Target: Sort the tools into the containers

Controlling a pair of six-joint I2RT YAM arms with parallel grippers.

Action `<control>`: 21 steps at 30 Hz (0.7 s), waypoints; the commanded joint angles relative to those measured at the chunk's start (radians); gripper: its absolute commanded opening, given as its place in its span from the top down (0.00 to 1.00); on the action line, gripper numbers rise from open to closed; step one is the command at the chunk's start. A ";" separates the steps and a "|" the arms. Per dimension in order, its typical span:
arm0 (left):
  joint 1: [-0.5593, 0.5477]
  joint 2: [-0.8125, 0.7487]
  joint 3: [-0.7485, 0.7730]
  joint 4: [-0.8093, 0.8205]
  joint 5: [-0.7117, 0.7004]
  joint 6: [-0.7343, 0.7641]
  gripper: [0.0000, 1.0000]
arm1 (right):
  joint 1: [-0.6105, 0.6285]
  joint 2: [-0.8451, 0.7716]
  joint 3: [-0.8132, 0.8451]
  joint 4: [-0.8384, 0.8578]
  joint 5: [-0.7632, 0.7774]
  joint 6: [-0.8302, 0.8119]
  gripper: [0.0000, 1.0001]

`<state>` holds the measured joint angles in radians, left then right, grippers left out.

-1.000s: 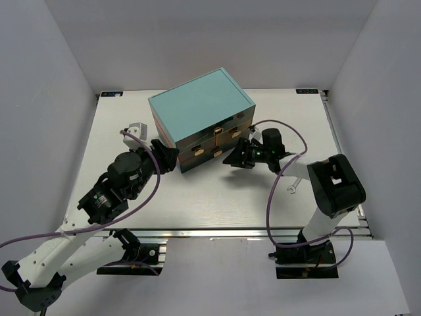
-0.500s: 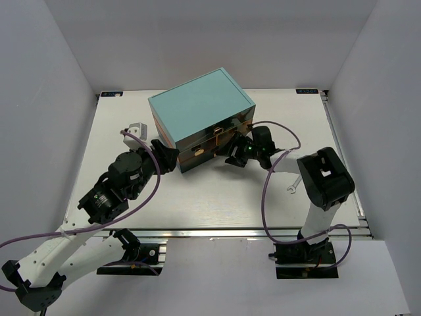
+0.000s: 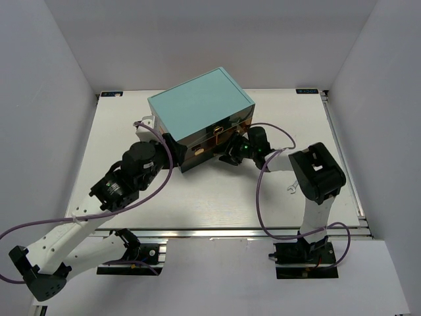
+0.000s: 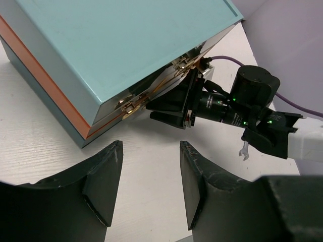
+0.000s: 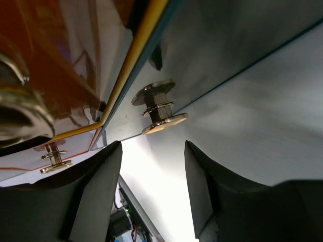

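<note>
The right wrist view alone shows the right gripper (image 5: 152,151) parted and empty, a drawer knob (image 5: 159,108) just ahead. The left gripper (image 4: 150,148) gapes empty near the chest (image 4: 126,45). The wrench (image 4: 244,150) lies on the table (image 4: 50,146) beyond.

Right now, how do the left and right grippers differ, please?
The right gripper is close to the chest's drawer fronts; the left gripper hangs off its corner. A knob sits just ahead of the right gripper; table shows between the left gripper's fingers. Both are open, empty.
</note>
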<state>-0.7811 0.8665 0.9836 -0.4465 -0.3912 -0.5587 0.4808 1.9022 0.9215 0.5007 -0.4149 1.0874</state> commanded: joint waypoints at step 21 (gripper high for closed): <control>-0.001 -0.020 0.059 -0.006 0.003 -0.024 0.42 | -0.004 -0.098 -0.105 0.041 0.134 0.128 0.46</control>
<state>-0.7811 0.8700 1.0111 -0.4480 -0.3840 -0.5762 0.4835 1.8889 0.8505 0.5182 -0.3206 1.1973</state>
